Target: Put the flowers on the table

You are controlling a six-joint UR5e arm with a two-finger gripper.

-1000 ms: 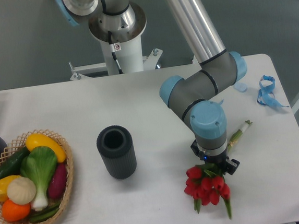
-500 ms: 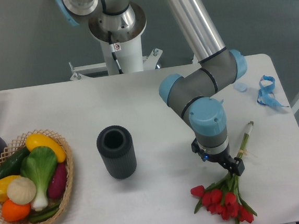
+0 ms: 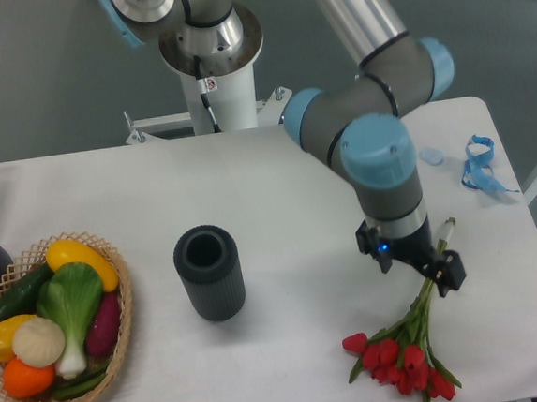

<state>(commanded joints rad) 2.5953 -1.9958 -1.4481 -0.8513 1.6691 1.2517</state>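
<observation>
Flowers (image 3: 402, 357) lie flat on the table (image 3: 277, 191) at lower right, so the placing looks done, while the gripper (image 3: 425, 267) hangs open well above their stems, having let go of them.

You had one fixed camera, mounted high opposite the arm's base (image 3: 210, 51), looking down at the whole table (image 3: 276, 181) from moderate range.

flowers (image 3: 403, 357) on table (image 3: 277, 191), right of vase (image 3: 209, 272)
</observation>
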